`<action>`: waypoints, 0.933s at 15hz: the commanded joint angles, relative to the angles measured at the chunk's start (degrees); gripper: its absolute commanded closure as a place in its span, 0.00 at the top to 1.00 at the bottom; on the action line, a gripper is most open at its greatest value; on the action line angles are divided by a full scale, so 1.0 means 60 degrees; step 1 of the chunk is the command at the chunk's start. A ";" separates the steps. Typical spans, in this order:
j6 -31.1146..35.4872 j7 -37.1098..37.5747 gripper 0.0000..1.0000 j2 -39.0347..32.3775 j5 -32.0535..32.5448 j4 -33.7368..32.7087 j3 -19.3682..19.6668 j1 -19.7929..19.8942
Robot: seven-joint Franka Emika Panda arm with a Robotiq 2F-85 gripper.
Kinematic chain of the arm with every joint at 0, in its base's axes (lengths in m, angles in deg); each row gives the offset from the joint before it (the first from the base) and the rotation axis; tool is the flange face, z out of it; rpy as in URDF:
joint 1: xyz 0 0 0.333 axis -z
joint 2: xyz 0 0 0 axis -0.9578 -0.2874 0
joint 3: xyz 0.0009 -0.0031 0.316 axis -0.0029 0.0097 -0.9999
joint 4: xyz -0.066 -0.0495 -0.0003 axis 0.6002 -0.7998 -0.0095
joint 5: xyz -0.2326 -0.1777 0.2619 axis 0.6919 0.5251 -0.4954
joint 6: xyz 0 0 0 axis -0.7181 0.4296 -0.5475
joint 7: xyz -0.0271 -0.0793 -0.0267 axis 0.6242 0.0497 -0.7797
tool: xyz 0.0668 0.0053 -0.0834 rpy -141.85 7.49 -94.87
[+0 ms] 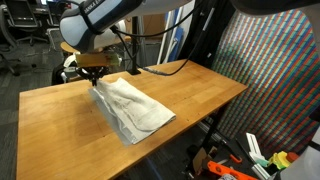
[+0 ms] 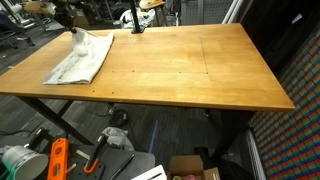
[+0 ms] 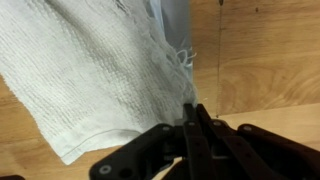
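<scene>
Clamped on a cloth (image 1: 135,108) at the end nearest the arm, with the gripper (image 1: 93,78) nearly closed and fabric caught in between. Confirmed in the wrist view: dark fingers (image 3: 200,125) nearly meeting, nipping the cloth (image 3: 90,70) by its edge just below a frayed corner with loose threads. Pale grey-white, coarsely woven, rumpled. Raised into a small peak at the pinched spot in both exterior views, and from there sloping down to lie spread on a wooden table (image 1: 200,95). Placed toward one end of the tabletop, with the cloth (image 2: 80,58) close to the table's edge in an exterior view and its long side running roughly along that edge, well apart from the bare wood filling the remainder. Hanging directly above the pinched end, with the gripper (image 2: 77,32) pointing straight down. Beside the table, a tall panel (image 1: 270,70) of fine multicoloured pattern. Below on a dark side table, an orange tool (image 2: 57,160) among other clutter too small to make out.
</scene>
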 commanded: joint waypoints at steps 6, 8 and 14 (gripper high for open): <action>-0.1143 -0.0479 0.49 -0.0094 0.0222 -0.0612 -0.0003 -0.0047; -0.1007 -0.1482 0.65 0.0786 0.0007 0.0528 -0.0281 0.0335; -0.1047 -0.4964 1.00 0.2850 -0.0596 0.3541 -0.0922 0.1859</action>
